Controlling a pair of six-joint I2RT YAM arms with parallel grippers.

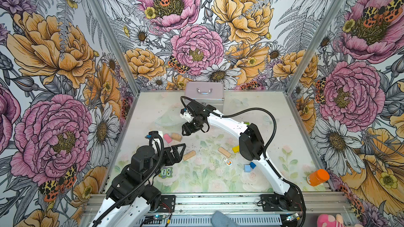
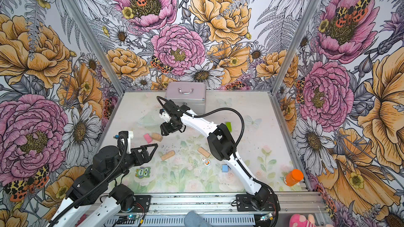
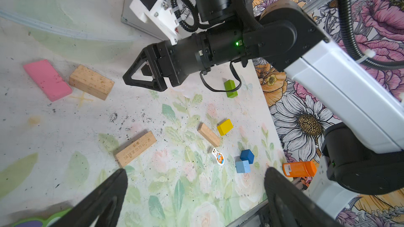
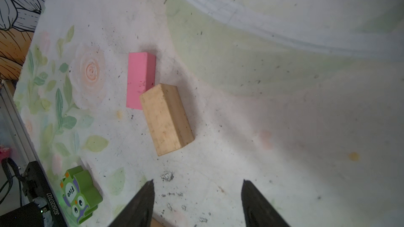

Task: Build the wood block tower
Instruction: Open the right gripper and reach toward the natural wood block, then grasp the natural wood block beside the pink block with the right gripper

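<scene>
We see no tower on the table yet, so we judge this to be the first pick. At the near left, our left gripper (image 3: 195,172) hangs spread to its widest and empty, with a green owl piece (image 1: 165,172) just beside it.

Farther back, a pink brick (image 4: 140,79) and a tan brick (image 4: 166,119) lie flat and seem to touch at a corner. Our right gripper (image 4: 197,182) hovers just short of them, its jaws about half apart and holding nothing. Next we need to drop over the tan brick across its narrow width and close without shoving the pink one.

Rightward lie a lettered brick (image 1: 189,155), a second tan brick (image 1: 224,152), a yellow cube (image 1: 236,149), a light blue cube (image 1: 247,168), a dark blue cube (image 1: 253,165) and a green block (image 2: 228,126).

The table (image 1: 196,184) has a pale flower print, scuffed with dark specks. A silver case (image 1: 204,93) stands at the far wall and an orange bottle (image 1: 318,177) at the near right, with flowered wallpaper all round.
</scene>
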